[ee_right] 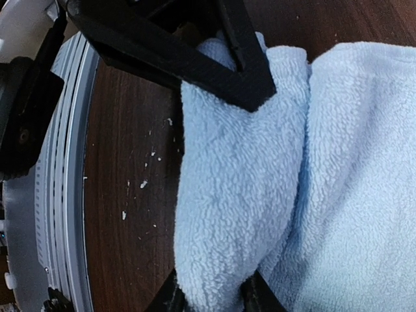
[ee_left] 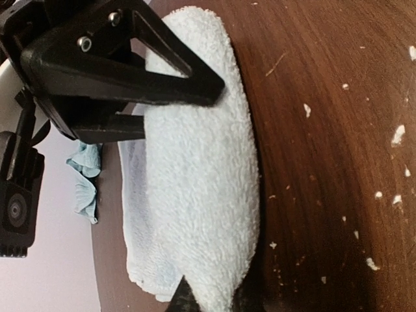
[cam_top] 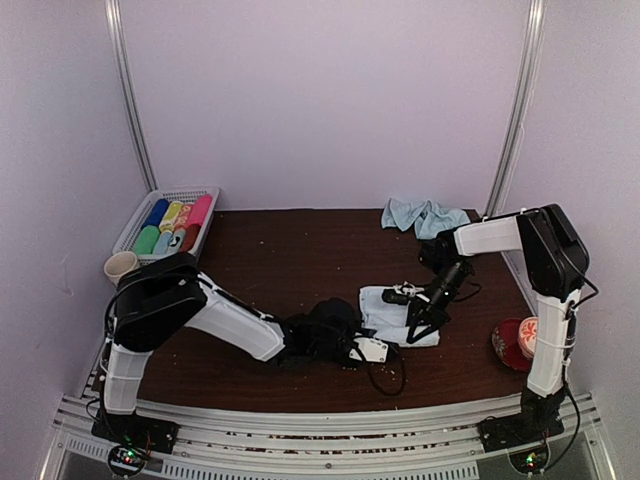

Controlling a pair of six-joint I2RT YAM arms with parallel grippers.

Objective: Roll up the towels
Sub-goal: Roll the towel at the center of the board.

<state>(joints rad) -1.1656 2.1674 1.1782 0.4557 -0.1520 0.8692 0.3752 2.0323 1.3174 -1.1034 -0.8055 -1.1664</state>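
Right up close the left gripper is pinching and the right gripper is letting go of the half-rolled towel, soft floppy terry that probably handles best grabbed at the rolled edge.

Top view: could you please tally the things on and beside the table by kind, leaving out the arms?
Towels: 2, one being rolled, one crumpled at the back
Basket of rolls: 1
Cup: 1
Red dish: 1
Patterned bowl: 1
Total: 6
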